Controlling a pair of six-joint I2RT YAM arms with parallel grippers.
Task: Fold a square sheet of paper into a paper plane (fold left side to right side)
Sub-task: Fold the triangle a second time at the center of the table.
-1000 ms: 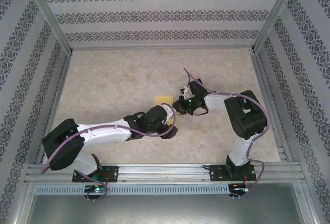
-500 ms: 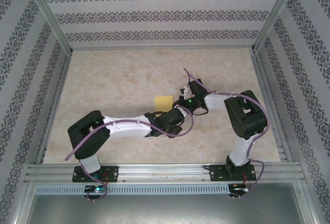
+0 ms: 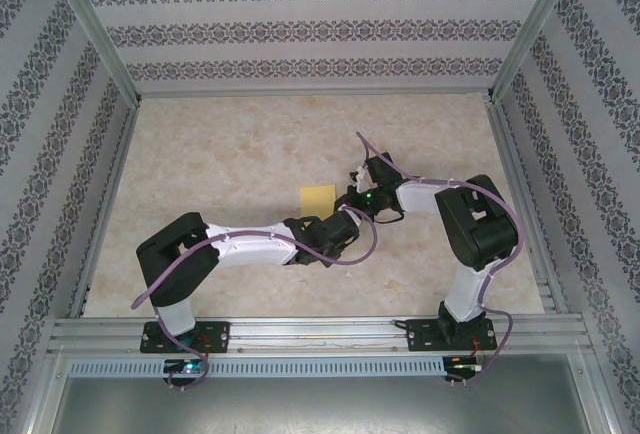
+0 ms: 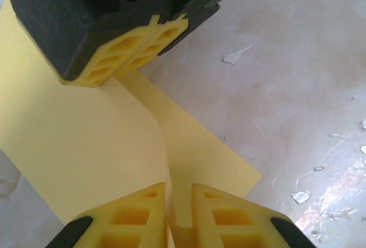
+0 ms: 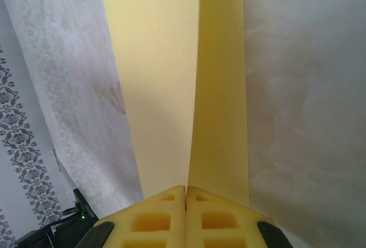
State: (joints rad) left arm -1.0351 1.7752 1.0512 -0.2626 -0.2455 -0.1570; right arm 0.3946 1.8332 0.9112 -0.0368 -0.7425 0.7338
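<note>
Left gripper is closing on a yellow sheet of paper; right gripper pinches it.
Each has an edge between its fingers; the sheet bends over a marbled table.

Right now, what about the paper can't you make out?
Left wrist: left gripper hides paper's near edge.
Right wrist: frame top cuts off the far end; right gripper hides the pinched edge.
Top view: both grippers cover paper's right part; creases too small.
</note>
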